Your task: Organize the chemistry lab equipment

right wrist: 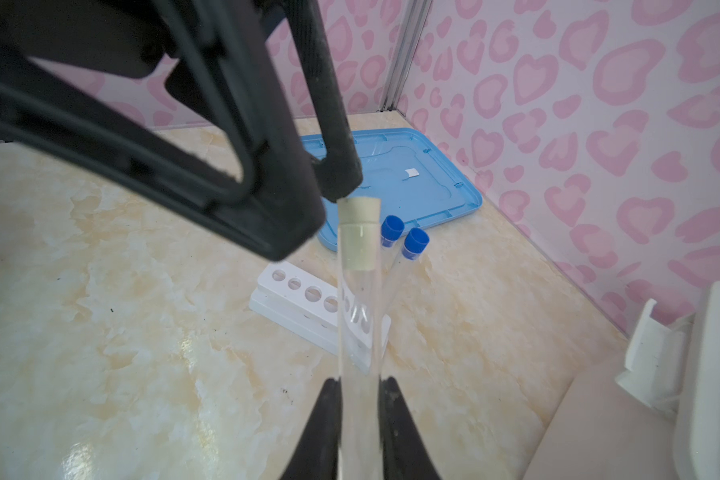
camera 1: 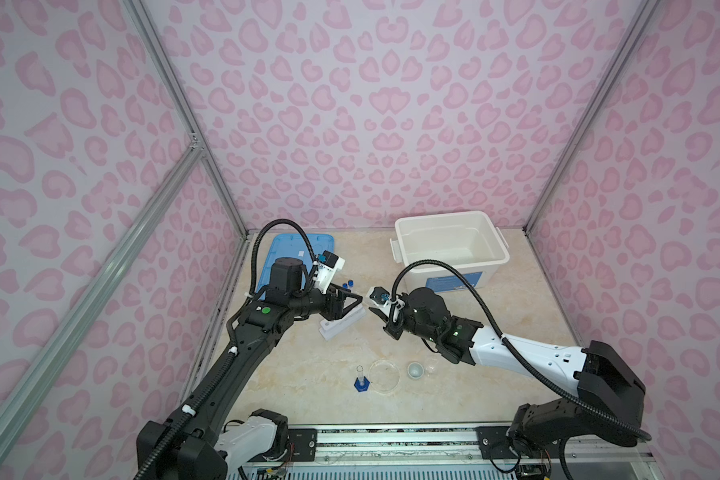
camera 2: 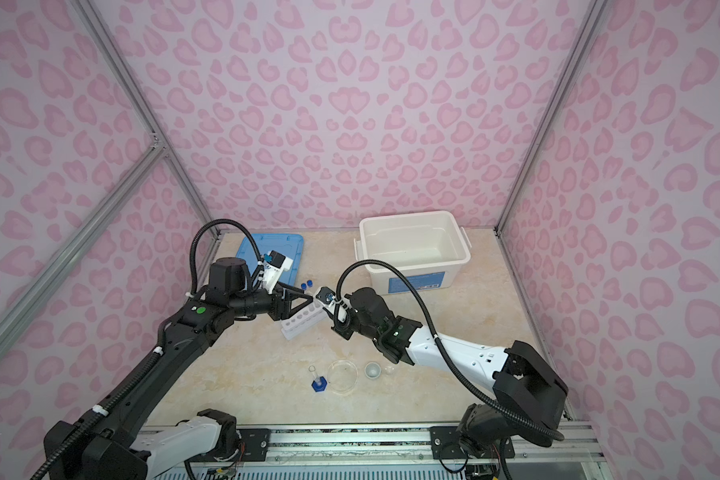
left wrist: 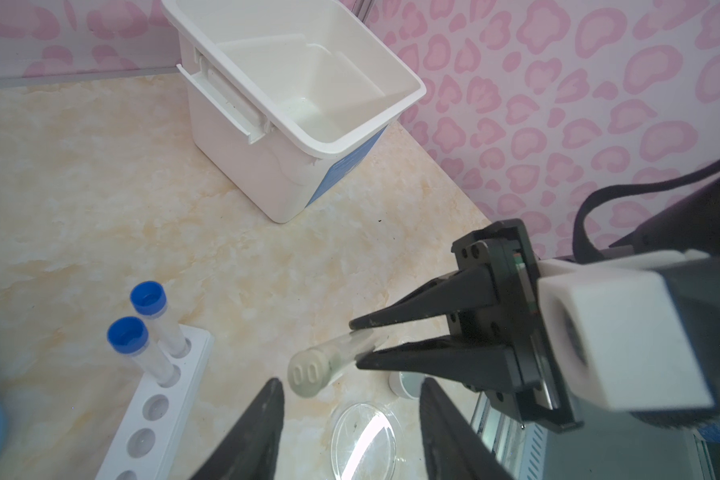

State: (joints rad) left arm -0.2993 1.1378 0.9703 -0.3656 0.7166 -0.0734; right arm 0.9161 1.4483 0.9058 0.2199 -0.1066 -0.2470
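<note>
Boxed in on three sides by walls papered in pink heart-shaped blotches, with bare metal frame posts running up the corners. Floored by a glossy worktop in cream marble pattern, flecked with a few dark specks and bounded at the front edge by a metal rail.

At the back left corner: blue lid, lying flat.

Left of the middle: left gripper, jaws spread, nothing clamped between them, tips close to the cap of the white-capped tube. Beneath it: white rack, set slantwise on the worktop, with two blue-capped tubes standing upright in the two holes at its far end. Other holes in view unfilled.

At the middle, clear of the worktop and just beside the rack's far end: the white-capped tube again, cap end toward the left gripper, glass body pinched between the jaws of the right gripper.

Near the front edge, about the middle, in a row: small cylinder upright on a blue base, just beside it a clear dish, then, a little apart, a small white cup, mouth up.

Toward the back right: big white bin, open-topped, blue label on its front wall. Beyond it, more of the same pink print.
</note>
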